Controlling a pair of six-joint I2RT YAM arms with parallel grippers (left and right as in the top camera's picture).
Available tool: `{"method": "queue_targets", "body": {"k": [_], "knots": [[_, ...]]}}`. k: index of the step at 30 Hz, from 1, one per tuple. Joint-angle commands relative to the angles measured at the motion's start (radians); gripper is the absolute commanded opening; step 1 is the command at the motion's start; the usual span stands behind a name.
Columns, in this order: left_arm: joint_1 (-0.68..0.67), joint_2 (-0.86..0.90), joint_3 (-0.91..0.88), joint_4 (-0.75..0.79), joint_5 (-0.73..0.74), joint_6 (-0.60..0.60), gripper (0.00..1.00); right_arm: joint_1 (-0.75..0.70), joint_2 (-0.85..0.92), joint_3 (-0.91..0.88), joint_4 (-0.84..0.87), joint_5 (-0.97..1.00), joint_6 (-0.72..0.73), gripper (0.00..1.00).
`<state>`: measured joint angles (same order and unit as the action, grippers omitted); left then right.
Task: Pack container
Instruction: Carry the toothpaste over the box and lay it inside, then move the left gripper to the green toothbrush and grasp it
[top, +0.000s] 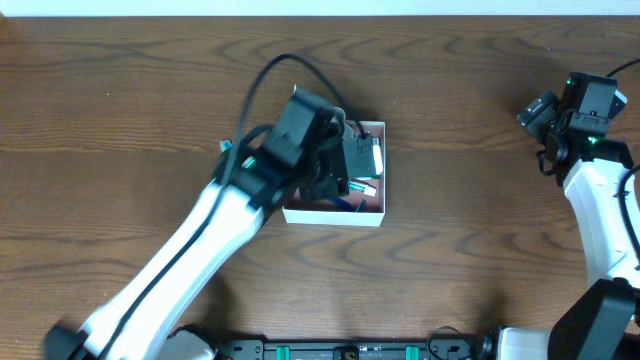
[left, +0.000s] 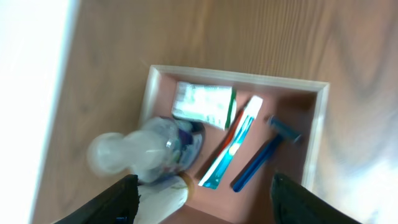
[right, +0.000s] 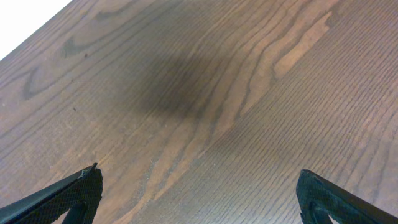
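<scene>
We look down between the dark fingers (left: 121, 202) of our left gripper (left: 208, 200), spread wide apart, into the container (left: 318, 134) on the wooden table (left: 249, 31). On its reddish-brown floor a green-and-white packet (left: 204, 104) lies at the upper left. A toothpaste tube runs diagonally just beside it, and a blue razor (left: 264, 158) lies nearer the right wall. A clear bottle (left: 158, 152), blurred, sits at the lower left corner with its cap out over the left wall.
</scene>
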<state>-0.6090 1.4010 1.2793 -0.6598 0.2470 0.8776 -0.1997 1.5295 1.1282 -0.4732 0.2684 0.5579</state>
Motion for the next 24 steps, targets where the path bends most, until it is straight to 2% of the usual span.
{"method": "queue_targets", "body": {"k": [1, 4, 7, 10, 13, 17, 19, 20, 24], "knots": [[-0.026, -0.172, -0.003, -0.048, 0.013, -0.206, 0.69, -0.005, 0.002, 0.001, 0.001, 0.008, -0.006, 0.99], [-0.017, -0.293, -0.003, -0.103, -0.028, -0.361, 0.69, -0.005, 0.002, 0.001, 0.002, 0.008, -0.005, 0.99], [0.024, -0.357, -0.004, -0.129, -0.191, -0.55, 0.75, -0.005, 0.002, 0.001, 0.002, 0.008, -0.006, 0.99], [0.086, -0.361, -0.013, -0.132, -0.294, -0.623, 0.77, -0.005, 0.002, 0.001, 0.001, 0.008, -0.006, 0.99], [0.179, -0.31, -0.019, -0.128, -0.354, -0.724, 0.82, -0.005, 0.002, 0.001, 0.001, 0.008, -0.005, 0.99], [0.333, -0.183, -0.019, -0.13, -0.394, -0.99, 0.86, -0.005, 0.002, 0.001, 0.001, 0.008, -0.006, 0.99], [0.404, -0.098, -0.019, -0.13, -0.385, -1.122, 0.97, -0.005, 0.002, 0.001, 0.002, 0.008, -0.006, 0.99], [0.428, -0.058, -0.019, -0.129, -0.372, -1.165, 0.98, -0.005, 0.002, 0.001, 0.002, 0.008, -0.005, 0.99], [0.49, 0.121, -0.019, -0.107, -0.24, -1.198, 0.98, -0.005, 0.002, 0.001, 0.002, 0.008, -0.005, 0.99]]}}
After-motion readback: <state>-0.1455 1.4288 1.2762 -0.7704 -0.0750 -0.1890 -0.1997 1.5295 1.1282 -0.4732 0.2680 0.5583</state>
